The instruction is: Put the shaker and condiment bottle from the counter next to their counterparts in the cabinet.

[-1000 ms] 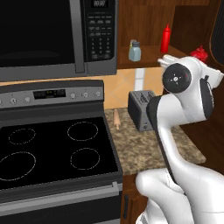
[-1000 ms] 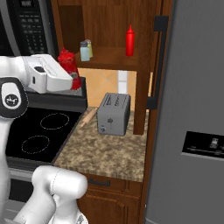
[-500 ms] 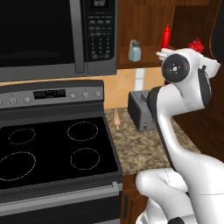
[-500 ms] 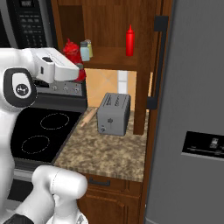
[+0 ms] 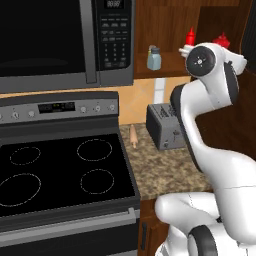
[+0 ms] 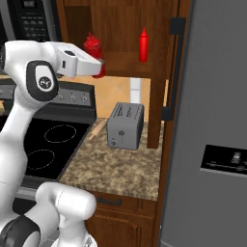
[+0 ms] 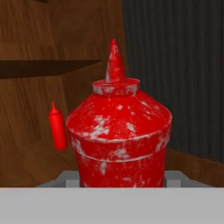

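My gripper (image 6: 97, 65) is shut on the stubby red condiment bottle (image 6: 91, 46), held upright at the height of the cabinet shelf (image 6: 126, 63). The hand view has that bottle (image 7: 118, 131) close up, with the slim red bottle (image 7: 57, 127) farther back to its left. On the shelf that slim long-tipped bottle (image 6: 143, 44) stands to the right of my hand. From the left base view the held bottle (image 5: 221, 40) peeks over the wrist, near the slim bottle (image 5: 190, 36). A pale blue-grey shaker (image 5: 154, 58) stands on the shelf's left part. The granite counter (image 6: 111, 169) lies below.
A steel toaster (image 6: 125, 125) stands on the counter under the shelf, and a wooden rolling pin (image 5: 133, 135) lies by the stovetop (image 5: 60, 170). The microwave (image 5: 60, 40) hangs left of the cabinet. A grey fridge (image 6: 212, 120) stands to the right, beyond the cabinet's open door (image 6: 170, 72).
The arm has lifted the stubby red bottle up and forward, from beside the microwave to the cabinet shelf opening.
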